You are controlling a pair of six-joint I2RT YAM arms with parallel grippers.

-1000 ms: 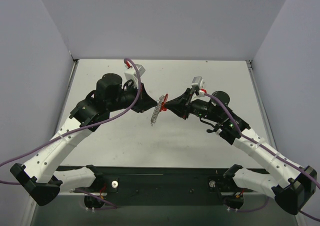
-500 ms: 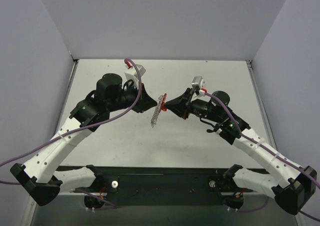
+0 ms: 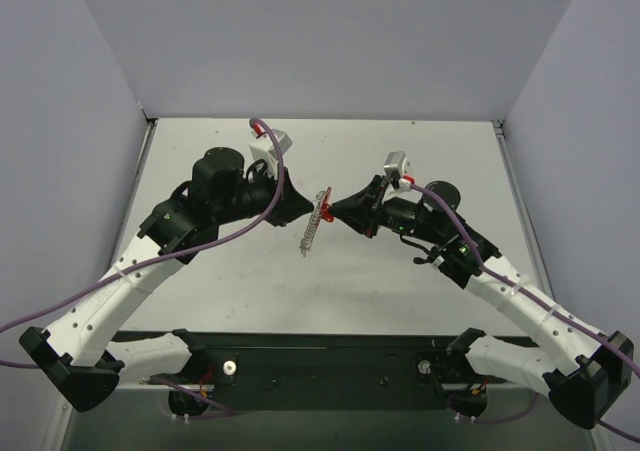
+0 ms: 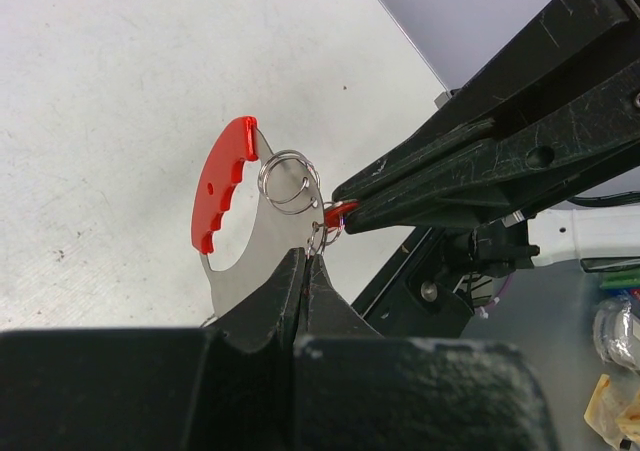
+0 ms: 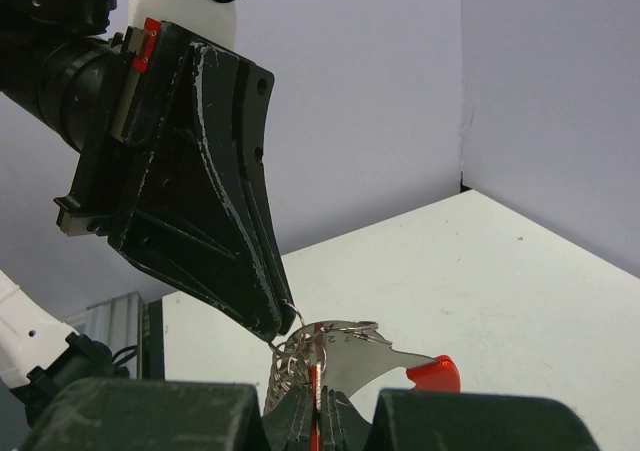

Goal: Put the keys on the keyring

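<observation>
A white table (image 3: 400,281) stands enclosed by grey walls (image 3: 320,41).

The scuffed black fingers (image 4: 265,311) flank a thin metal keyring (image 4: 262,236), part bright red, part grey-silver; at their tips sits a small red plastic key tag (image 4: 339,212).
</observation>
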